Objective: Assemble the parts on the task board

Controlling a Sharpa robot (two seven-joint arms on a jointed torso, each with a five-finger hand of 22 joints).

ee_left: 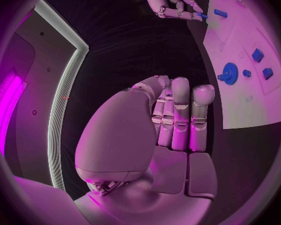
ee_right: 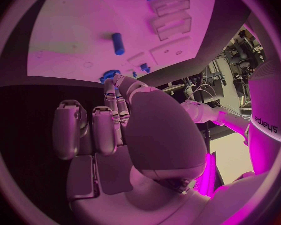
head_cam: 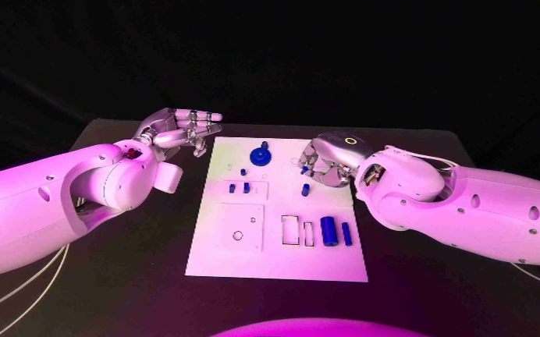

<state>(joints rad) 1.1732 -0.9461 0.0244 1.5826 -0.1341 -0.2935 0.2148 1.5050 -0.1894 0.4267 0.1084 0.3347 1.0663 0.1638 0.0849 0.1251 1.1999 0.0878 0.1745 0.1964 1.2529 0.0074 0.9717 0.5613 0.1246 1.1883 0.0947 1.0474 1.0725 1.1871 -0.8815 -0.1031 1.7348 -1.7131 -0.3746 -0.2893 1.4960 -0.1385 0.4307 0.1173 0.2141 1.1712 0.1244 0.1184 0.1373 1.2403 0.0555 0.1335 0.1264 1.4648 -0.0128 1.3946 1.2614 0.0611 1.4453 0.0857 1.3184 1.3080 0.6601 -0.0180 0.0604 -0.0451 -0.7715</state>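
Note:
The white task board (head_cam: 282, 220) lies mid-table. On it stand a round blue gear (head_cam: 260, 155), several small blue pegs (head_cam: 239, 188), another peg (head_cam: 305, 190), a thick blue cylinder (head_cam: 328, 230) and a thin blue bar (head_cam: 346, 233). My right hand (head_cam: 328, 161) hovers over the board's far right corner, its fingertips meeting on a small blue peg (head_cam: 303, 169); the left wrist view shows this hand (ee_left: 168, 2) with the peg (ee_left: 205, 16) at its tip. My left hand (head_cam: 180, 130) stays off the board's far left corner, fingers (ee_left: 178, 115) stretched out and holding nothing.
Empty rectangular recesses (head_cam: 298, 230) and a square outline (head_cam: 241, 226) mark the board's near half. Black tabletop (head_cam: 428, 274) surrounds the board. In the right wrist view the gear (ee_right: 109, 75) lies just beyond my fingertips, with a peg (ee_right: 118, 43) further out.

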